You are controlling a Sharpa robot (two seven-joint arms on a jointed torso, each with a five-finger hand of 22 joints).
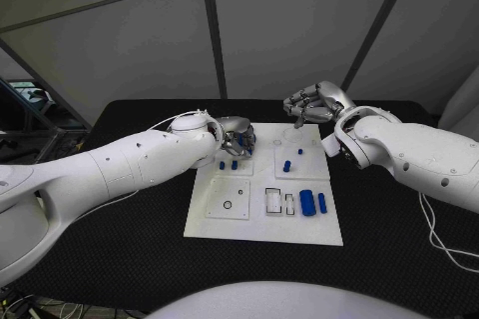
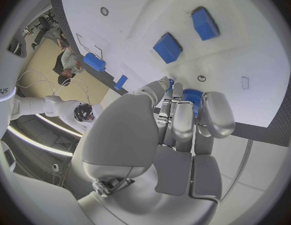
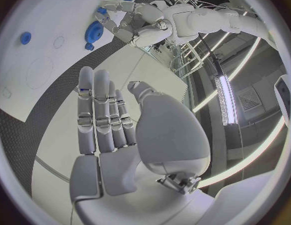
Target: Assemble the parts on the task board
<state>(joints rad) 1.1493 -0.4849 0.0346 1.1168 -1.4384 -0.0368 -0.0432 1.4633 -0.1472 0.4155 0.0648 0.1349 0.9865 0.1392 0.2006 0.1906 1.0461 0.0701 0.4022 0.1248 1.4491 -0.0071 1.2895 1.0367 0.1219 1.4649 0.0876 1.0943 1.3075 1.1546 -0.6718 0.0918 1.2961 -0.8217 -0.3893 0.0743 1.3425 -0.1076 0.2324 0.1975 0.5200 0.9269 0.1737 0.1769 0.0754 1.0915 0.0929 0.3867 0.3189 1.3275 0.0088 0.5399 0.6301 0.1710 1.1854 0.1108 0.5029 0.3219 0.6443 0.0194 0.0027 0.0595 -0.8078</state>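
A blue gear (image 2: 190, 96) is pinched in the fingertips of the left hand (image 1: 235, 138) above the task board (image 1: 264, 222) near its 11 o'clock corner. The right hand (image 1: 311, 103) is held with fingers extended, empty, beyond the board's 12 o'clock edge. Blue parts (image 1: 307, 202) are seen at 5 o'clock on the board, on the black counter (image 1: 120, 263).

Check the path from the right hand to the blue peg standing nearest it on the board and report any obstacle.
Nothing visible blocks it. The right hand hovers open beyond the task board's far edge, and only bare white board lies between it and the blue peg.
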